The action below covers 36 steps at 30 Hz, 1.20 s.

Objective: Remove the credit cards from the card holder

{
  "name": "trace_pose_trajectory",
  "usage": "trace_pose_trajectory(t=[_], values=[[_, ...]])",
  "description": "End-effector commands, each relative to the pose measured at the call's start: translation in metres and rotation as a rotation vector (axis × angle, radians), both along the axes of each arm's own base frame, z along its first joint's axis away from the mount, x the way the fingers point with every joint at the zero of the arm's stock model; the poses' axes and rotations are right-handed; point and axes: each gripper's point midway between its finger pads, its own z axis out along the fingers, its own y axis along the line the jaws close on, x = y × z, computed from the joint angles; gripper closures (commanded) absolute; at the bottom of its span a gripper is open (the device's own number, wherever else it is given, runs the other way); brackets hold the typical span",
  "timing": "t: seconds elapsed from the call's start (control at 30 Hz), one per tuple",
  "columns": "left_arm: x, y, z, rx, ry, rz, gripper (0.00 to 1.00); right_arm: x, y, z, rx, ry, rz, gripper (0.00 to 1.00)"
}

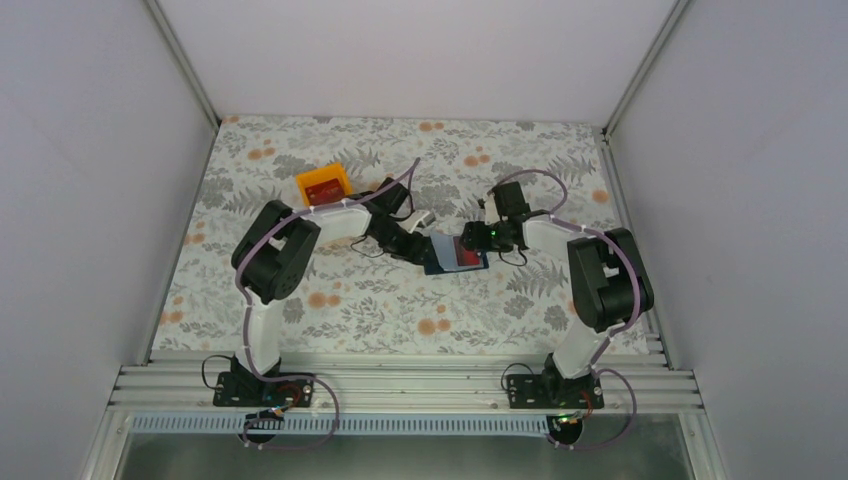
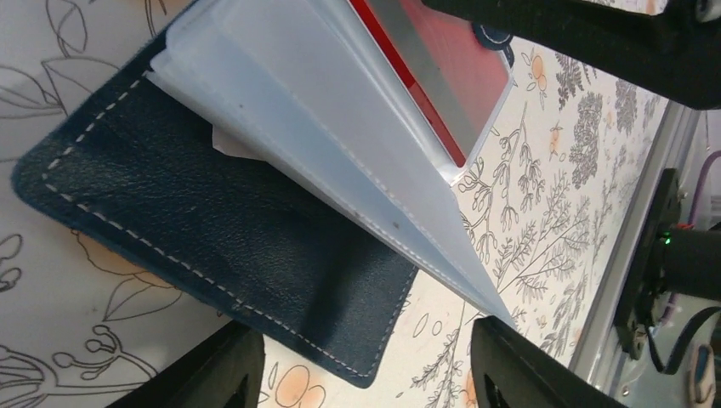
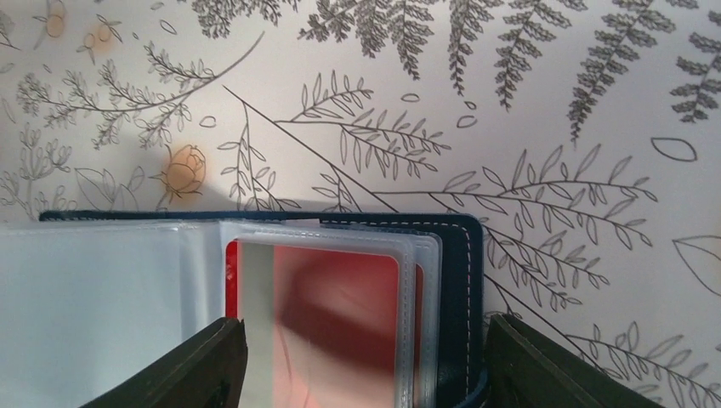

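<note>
Card holder [image 2: 212, 229] open; left pincer [image 2: 366, 357] spread beside it, right pincer [image 3: 366, 340] spread astride credit card [image 3: 340, 306].

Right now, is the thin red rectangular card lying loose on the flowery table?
No, the thin red rectangular card sits inside a clear plastic sleeve of the open blue leather wallet.

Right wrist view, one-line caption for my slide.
Open right pincer poised over the blue card holder, a red credit card showing through its clear sleeve, on floral tablecloth.
</note>
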Motion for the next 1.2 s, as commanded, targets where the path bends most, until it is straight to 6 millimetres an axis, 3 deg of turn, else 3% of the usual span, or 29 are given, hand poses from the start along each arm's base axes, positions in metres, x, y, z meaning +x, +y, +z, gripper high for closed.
trace_pose_trajectory(t=[0.0, 0.17, 0.33, 0.6, 0.93, 1.17], values=[[-0.005, -0.004, 0.002, -0.043, 0.039, -0.002, 0.35, -0.064, 0.003, -0.057, -0.003, 0.269, 0.018, 0.29], [-0.010, -0.011, 0.009, -0.116, 0.102, 0.002, 0.23, -0.067, 0.002, -0.056, -0.008, 0.266, 0.015, 0.29], [-0.019, -0.013, 0.008, -0.175, 0.158, 0.006, 0.17, -0.068, 0.006, -0.057, 0.001, 0.271, 0.025, 0.29], [-0.009, -0.017, 0.011, -0.204, 0.153, 0.017, 0.18, -0.071, 0.023, -0.052, 0.027, 0.269, 0.066, 0.34], [0.030, 0.003, -0.004, -0.157, 0.099, 0.105, 0.23, -0.074, 0.042, -0.035, 0.014, 0.241, 0.112, 0.32], [0.022, -0.003, 0.020, -0.240, 0.079, 0.073, 0.19, -0.077, 0.049, -0.034, 0.024, 0.239, 0.133, 0.26]])
